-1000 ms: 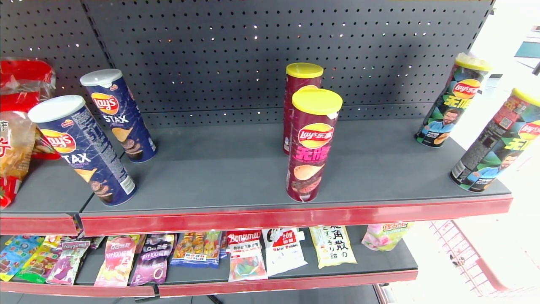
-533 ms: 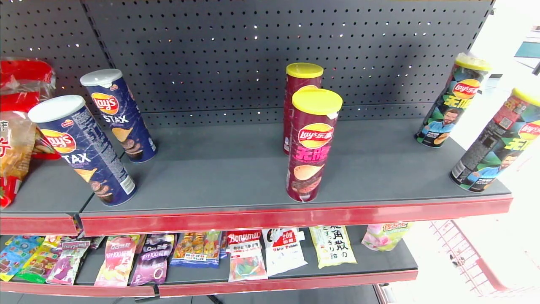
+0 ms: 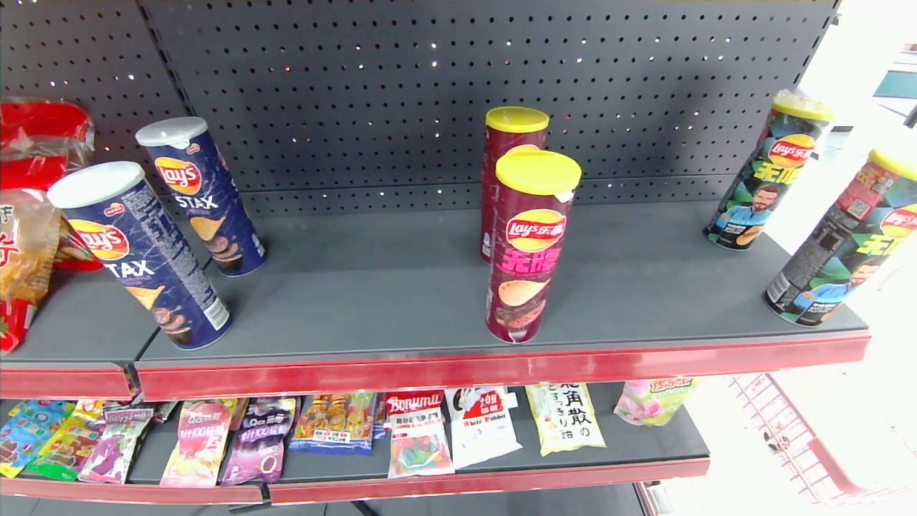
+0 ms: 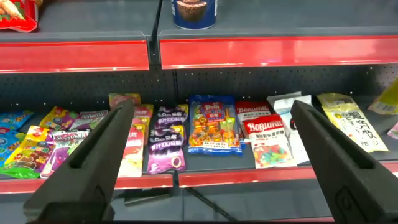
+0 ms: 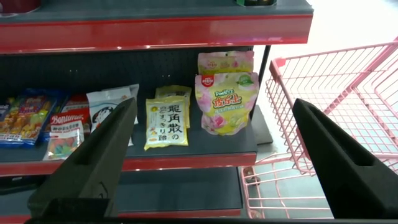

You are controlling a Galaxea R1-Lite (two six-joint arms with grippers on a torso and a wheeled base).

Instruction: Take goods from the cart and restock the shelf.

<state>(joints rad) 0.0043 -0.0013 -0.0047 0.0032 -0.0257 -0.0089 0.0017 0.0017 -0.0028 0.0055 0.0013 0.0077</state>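
Your left gripper [image 4: 211, 106] and right gripper [image 5: 214, 102] both hang with fingers spread wide and nothing between them, facing the snack packets [image 4: 214, 124] on the lower shelf [image 5: 186, 152]. The pink wire cart [image 5: 348, 93] stands just beside that shelf's right end, near your right gripper. On the upper shelf [image 3: 372, 279] stand two blue cans [image 3: 140, 254] at the left, two maroon cans [image 3: 534, 247] with yellow lids in the middle, and two green-and-black cans [image 3: 834, 240] at the right.
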